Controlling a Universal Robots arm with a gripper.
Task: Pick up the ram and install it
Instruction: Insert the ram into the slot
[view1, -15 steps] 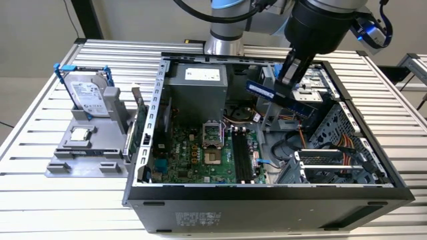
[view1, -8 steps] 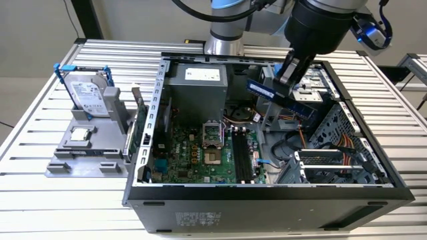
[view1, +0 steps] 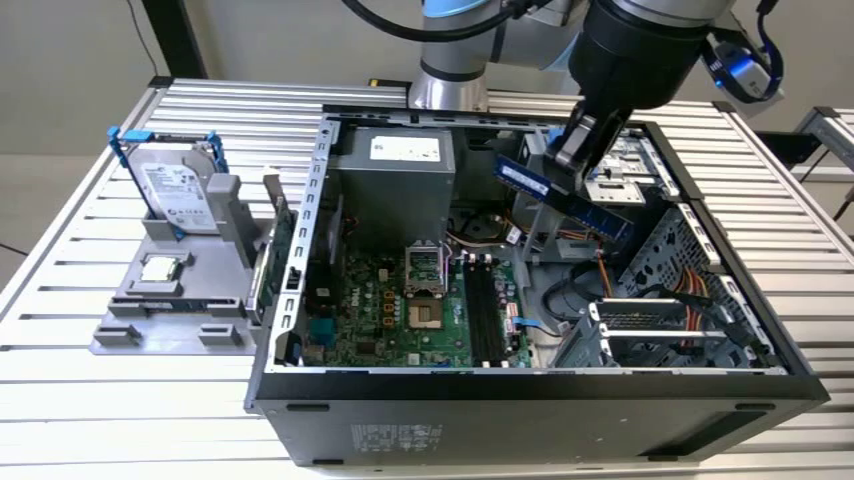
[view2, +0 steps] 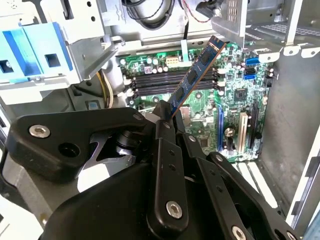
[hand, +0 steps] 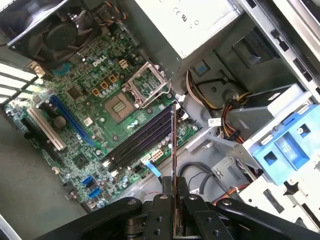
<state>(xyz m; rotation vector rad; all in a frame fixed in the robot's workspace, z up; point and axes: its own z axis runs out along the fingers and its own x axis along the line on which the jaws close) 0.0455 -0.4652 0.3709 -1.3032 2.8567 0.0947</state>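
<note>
- At the exterior view's left, a grey holder (view1: 174, 300) sits on the slatted metal table (view1: 80, 410). A silver hard drive (view1: 176, 188) with blue rails stands upright in it, and a small square chip (view1: 160, 268) lies flat lower down.
- Just beside the holder, a green card (view1: 276, 262) stands on edge against the outer wall of the computer case (view1: 534, 400).
- The case lies open on its side. Its green motherboard (view1: 374, 310) faces up, below the grey power supply (view1: 394, 170).
- The long black memory slots (view1: 483, 312) run along the board's side nearer the exterior view's right. No stick can be seen in them in the exterior view or in either wrist view (view2: 160, 82) (hand: 137, 142).
- The ram (view1: 590, 210) hangs in the air above the case interior, well apart from the slots. It is tilted, with its lower end toward the exterior view's right.
- The claw (view1: 574, 160) is clamped on the ram, its black fingers pressed against the stick's two faces.
- In the second wrist view, the claw (view2: 165, 119) grips the ram (view2: 197, 75) near its middle. The blue stick, with its row of dark chips, slants away over the slots.
- In the first wrist view, the ram (hand: 173, 145) appears edge-on as a thin strip. It rises from the claw (hand: 174, 194) and crosses the slots in the picture.
- At the exterior view's right, a perforated metal drive cage (view1: 674, 290) fills that side of the case, with orange and black cables (view1: 627, 285) beside it.
</note>
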